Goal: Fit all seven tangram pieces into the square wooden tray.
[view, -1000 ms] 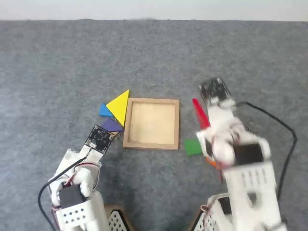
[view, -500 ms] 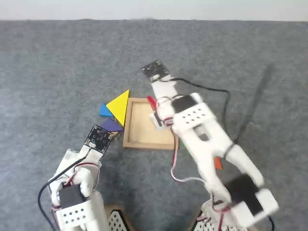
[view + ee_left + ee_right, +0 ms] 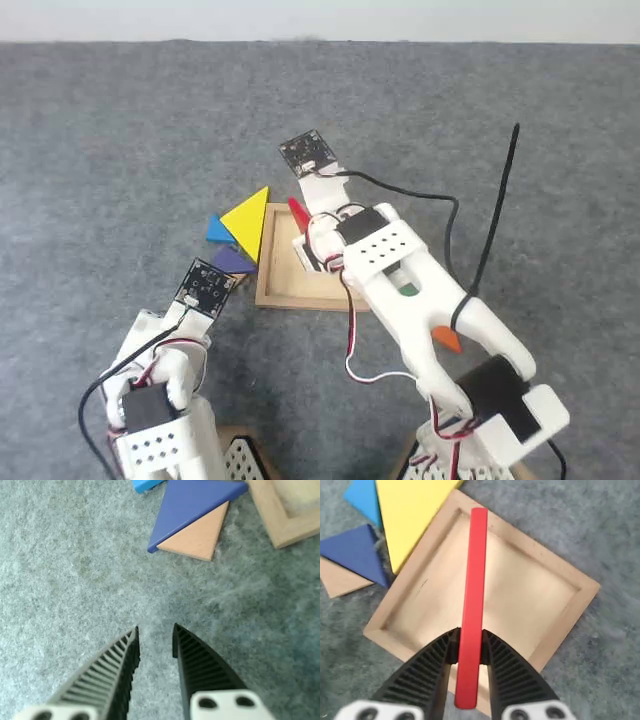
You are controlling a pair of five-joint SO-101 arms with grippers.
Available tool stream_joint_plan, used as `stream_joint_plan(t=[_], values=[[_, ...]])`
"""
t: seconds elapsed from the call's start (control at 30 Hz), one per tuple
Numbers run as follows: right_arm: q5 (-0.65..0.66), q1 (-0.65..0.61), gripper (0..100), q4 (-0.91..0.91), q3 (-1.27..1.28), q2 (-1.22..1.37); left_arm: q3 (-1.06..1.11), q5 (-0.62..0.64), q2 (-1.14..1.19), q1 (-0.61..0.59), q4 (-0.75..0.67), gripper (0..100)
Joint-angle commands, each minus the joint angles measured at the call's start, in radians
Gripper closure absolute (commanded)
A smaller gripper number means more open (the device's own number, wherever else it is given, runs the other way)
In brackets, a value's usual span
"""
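The square wooden tray lies empty below my right gripper, which is shut on a red piece held on edge over the tray's floor. In the high view the red piece hangs above the tray's far left corner. A yellow triangle, a light blue piece and a dark blue triangle lie just left of the tray. The dark blue triangle overlaps a wood-coloured triangle. My left gripper hovers open over bare carpet short of them.
A green piece peeks out under the right arm, and an orange piece lies right of the tray near that arm's base. A black cable arcs up to the right. Grey carpet covers the table.
The right arm has swung left from beside the tray's right edge to over the tray, carrying the red piece. The left arm has stayed put.
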Motion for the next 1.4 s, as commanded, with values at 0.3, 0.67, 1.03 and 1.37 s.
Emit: stream_joint_plan(t=[0.3,0.67,1.03,1.37], values=[[-0.006,-0.071,90.2,0.047,0.015,-0.021,-0.016,0.006,-0.018,-0.006,0.005,89],[0.069,-0.226,70.1,0.028,0.009,0.039,-0.018,0.006,-0.018,-0.006,0.005,88],[0.152,-0.269,69.9,0.127,0.015,-0.12,-0.018,0.006,-0.018,-0.006,0.005,88],[0.259,-0.283,70.2,0.174,0.203,-0.561,-0.018,0.006,-0.018,-0.006,0.003,88]])
